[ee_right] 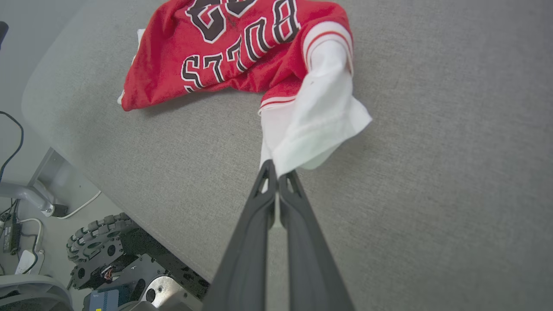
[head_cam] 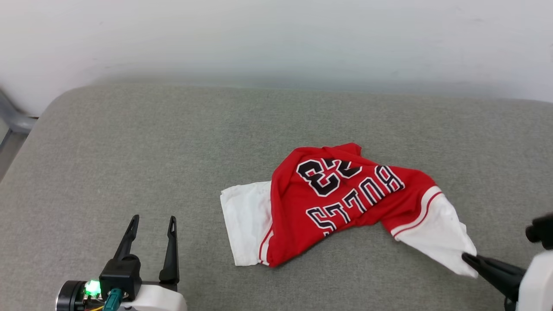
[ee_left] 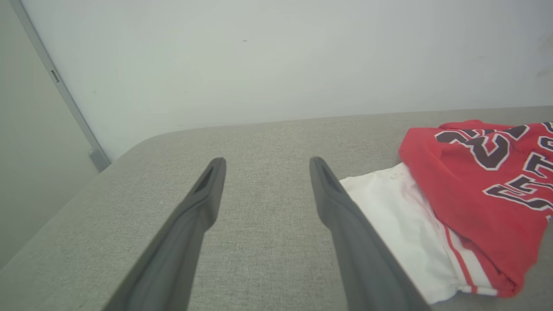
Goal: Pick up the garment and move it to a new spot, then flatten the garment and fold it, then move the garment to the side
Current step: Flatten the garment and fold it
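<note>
The garment [head_cam: 341, 203] lies crumpled on the grey cushion: a red jersey with white sleeves, black "BULLS" and "23" facing up. My right gripper [head_cam: 468, 258] is shut on the hem of its right white sleeve [ee_right: 315, 125]; the fingertips [ee_right: 276, 172] pinch the cloth in the right wrist view, and the sleeve is drawn out toward them. My left gripper [head_cam: 152, 224] stands open at the lower left, well apart from the garment [ee_left: 475, 194], whose other white sleeve [ee_left: 402, 220] lies just right of its right finger.
The grey cushion [head_cam: 129, 151] spreads wide to the left and behind the jersey, ending at a white wall [head_cam: 276, 39]. Past the cushion's near edge show the robot's wheeled base [ee_right: 108, 255] and cables on the floor [ee_right: 17, 233].
</note>
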### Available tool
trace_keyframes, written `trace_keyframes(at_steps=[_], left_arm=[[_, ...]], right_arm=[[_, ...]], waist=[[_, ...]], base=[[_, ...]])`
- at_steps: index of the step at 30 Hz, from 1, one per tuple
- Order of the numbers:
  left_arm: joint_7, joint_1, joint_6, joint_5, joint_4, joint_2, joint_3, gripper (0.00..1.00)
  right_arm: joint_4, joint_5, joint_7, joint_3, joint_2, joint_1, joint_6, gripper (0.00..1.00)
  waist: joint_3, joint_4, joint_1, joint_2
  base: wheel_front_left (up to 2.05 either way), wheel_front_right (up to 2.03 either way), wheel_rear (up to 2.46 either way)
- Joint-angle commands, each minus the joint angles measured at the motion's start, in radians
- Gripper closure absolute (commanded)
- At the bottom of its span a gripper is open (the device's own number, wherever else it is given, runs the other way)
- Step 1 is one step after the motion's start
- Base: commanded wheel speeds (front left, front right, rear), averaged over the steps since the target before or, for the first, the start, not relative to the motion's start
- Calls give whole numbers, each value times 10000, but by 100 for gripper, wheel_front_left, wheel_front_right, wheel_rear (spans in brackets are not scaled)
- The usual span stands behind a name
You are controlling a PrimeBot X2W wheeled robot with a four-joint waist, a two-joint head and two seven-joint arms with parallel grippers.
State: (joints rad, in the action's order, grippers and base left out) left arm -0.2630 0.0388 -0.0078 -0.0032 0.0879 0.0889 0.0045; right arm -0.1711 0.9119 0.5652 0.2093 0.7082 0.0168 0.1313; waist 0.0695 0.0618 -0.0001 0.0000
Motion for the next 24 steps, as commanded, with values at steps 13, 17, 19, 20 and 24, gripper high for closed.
trace_keyframes(at_steps=[13,17,19,20,24], left_arm=[[-26,96,47,-34,-79,66,-125,0],[-26,-29,36,-28,-84,69,-176,0],[-26,-73,29,-21,-99,75,-202,0],[-26,-95,29,-19,-95,78,-214,0],[-26,-269,4,-41,-47,115,-235,0]], right_arm=[[53,-274,1040,-3263,-1281,2562,-9,100],[1257,-410,1141,-3713,-1434,2398,-9,100],[1976,-527,1121,-3868,-1440,2172,-9,100],[2351,-585,1073,-3917,-1451,2076,-9,100],[3828,-1150,834,-3867,-1330,1758,-11,100]], waist=[[-49,-428,1,0],[94,-345,1,0],[195,-275,1,0],[240,-235,1,0],[382,-58,1,0]], base=[[0,0,0],[0,0,0],[0,0,0],[0,0,0],[0,0,0]])
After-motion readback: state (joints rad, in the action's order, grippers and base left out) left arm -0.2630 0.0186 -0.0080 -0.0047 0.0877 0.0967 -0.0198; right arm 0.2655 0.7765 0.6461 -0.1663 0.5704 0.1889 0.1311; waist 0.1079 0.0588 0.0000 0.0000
